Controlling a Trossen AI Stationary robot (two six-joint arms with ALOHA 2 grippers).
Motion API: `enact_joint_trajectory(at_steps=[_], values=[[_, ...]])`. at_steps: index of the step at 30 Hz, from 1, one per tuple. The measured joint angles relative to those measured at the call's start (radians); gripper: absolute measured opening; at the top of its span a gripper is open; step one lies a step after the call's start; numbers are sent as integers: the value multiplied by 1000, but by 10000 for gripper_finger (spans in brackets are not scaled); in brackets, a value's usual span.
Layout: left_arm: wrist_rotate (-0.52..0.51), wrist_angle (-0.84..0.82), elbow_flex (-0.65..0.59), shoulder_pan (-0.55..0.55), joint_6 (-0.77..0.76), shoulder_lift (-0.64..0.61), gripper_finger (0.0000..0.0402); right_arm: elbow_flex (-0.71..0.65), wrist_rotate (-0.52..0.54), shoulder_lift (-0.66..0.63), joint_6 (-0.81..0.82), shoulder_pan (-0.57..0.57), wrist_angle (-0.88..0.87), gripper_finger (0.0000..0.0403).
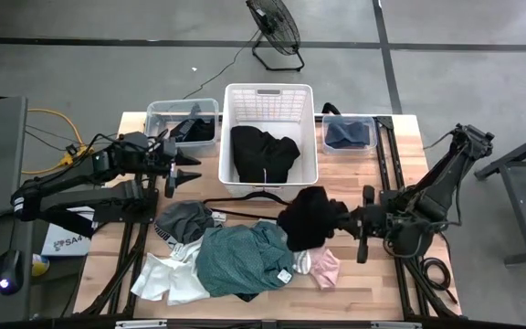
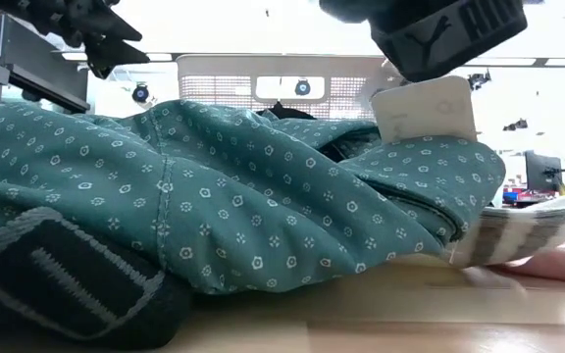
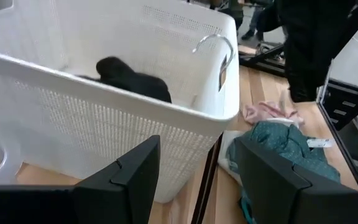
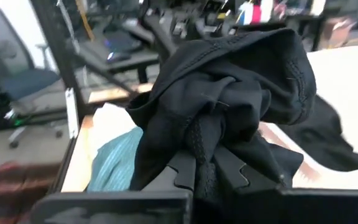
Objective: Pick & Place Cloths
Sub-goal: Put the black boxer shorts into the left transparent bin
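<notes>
Right pincer [image 1: 336, 219] is clamped tight on a black garment [image 1: 310, 217], bunched and hanging clear above the pile at the table's [image 1: 386, 279] front. Step in hand, I'd judge: carry it to the white basket [image 1: 268, 99], which already has a black piece [image 1: 263, 151] inside. To do it well: lift high enough that the trailing fabric clears the teal-green cloth [image 1: 240, 260] and the basket rim, avoid the wire hanger [image 1: 245, 199] lying just in front of the basket, centre over the opening, then release. The garment wraps the fingers, hanging mostly off the tip, so expect some cling on release. Left pincer [image 1: 185, 167] waits beside the basket's left wall, jaws partly apart, holding nothing. Grey [image 1: 183, 220], white [image 1: 167, 279] and pink [image 1: 325, 268] pieces remain on the table.
</notes>
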Motion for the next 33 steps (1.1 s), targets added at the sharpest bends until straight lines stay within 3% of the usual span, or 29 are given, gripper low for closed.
enact_joint_trajectory(at_steps=[12, 24, 29, 33], values=[[29, 243, 0, 0, 62, 67, 202, 0, 139, 0, -322, -121, 230, 8], [80, 535, 0, 0, 89, 214, 202, 1, 17, 0, -695, -353, 560, 8], [100, 641, 0, -14, 166, 276, 212, 1, 5, 0, -714, -453, 655, 8], [100, 736, 0, -57, 217, 329, 242, 1, -74, 0, -710, -530, 672, 8]])
